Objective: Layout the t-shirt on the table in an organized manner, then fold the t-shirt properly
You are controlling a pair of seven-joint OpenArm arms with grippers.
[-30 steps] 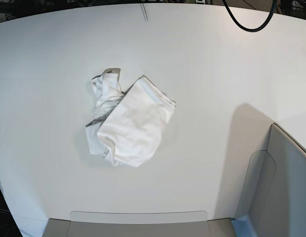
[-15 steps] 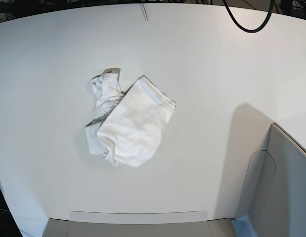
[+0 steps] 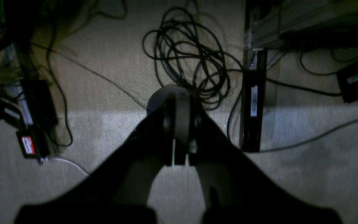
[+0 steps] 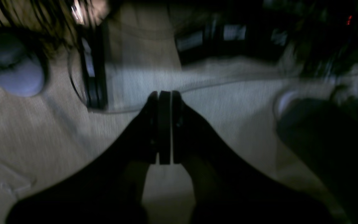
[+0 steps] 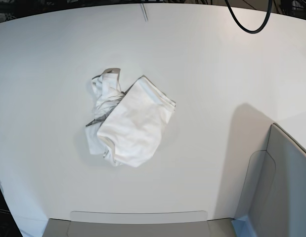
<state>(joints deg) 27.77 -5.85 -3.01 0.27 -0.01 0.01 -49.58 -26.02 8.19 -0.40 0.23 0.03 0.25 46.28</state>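
The white t-shirt (image 5: pixel 127 119) lies crumpled in a heap on the white table (image 5: pixel 217 74), left of the middle in the base view. No print shows on it. Neither arm appears in the base view. In the left wrist view my left gripper (image 3: pixel 179 124) hangs shut over carpeted floor, nothing between its fingers. The right wrist view shows my right gripper (image 4: pixel 164 124) shut as well, also over the floor and holding nothing. The shirt and table are out of sight in both wrist views.
Grey panels stand at the near edge (image 5: pixel 138 222) and the near right corner (image 5: pixel 286 187) of the table. A black cable (image 5: pixel 246 22) loops over the far edge. Coiled cables (image 3: pixel 188 53) and black boxes (image 3: pixel 253 99) lie on the floor under the left gripper.
The shirt has not moved. The black cable loop at the far edge has shifted slightly.
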